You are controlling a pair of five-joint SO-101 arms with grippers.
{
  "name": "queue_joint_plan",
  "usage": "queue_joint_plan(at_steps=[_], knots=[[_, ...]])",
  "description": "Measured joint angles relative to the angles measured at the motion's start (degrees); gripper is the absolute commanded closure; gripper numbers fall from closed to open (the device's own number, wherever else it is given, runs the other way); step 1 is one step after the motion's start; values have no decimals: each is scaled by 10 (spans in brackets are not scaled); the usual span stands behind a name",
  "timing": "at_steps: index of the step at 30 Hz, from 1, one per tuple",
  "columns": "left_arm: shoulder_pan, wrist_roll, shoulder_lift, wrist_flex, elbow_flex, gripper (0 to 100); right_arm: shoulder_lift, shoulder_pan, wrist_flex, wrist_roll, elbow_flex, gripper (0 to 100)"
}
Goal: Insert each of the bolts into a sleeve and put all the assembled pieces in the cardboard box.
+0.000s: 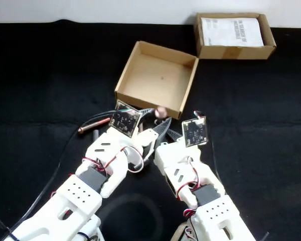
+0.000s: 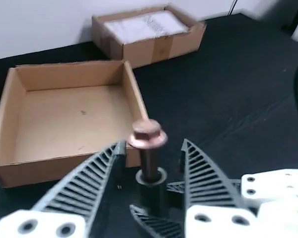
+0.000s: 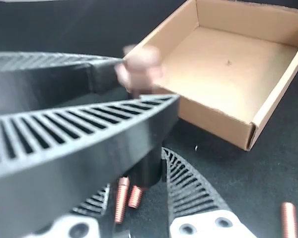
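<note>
The copper-headed bolt stands half-seated in the black cylindrical sleeve, just before the open cardboard box, near the middle of the tabletop. My right fingers clamp the sleeve; my left fingers hang released either side of the bolt. I'd press straight down, keeping it plumb.

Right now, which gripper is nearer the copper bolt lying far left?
Left. The left gripper sits right of that bolt; the right gripper is farther right.
</note>
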Motion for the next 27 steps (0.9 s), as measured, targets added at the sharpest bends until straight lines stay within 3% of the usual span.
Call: queue_joint_plan(at_steps=[14,18,22,23,27], knots=[[-33,-2,-52,29,-17,816,1,18,1,-2,-4,992],[-15,-2,-155,129,-59,832,1,25,1,-2,-4,992],[28,-2,-266,264,-97,948,1,26,1,-2,-4,992],[32,-3,-291,286,-99,989,1,26,1,-2,-4,992],[30,-2,-367,338,-99,992,1,26,1,-2,-4,992]])
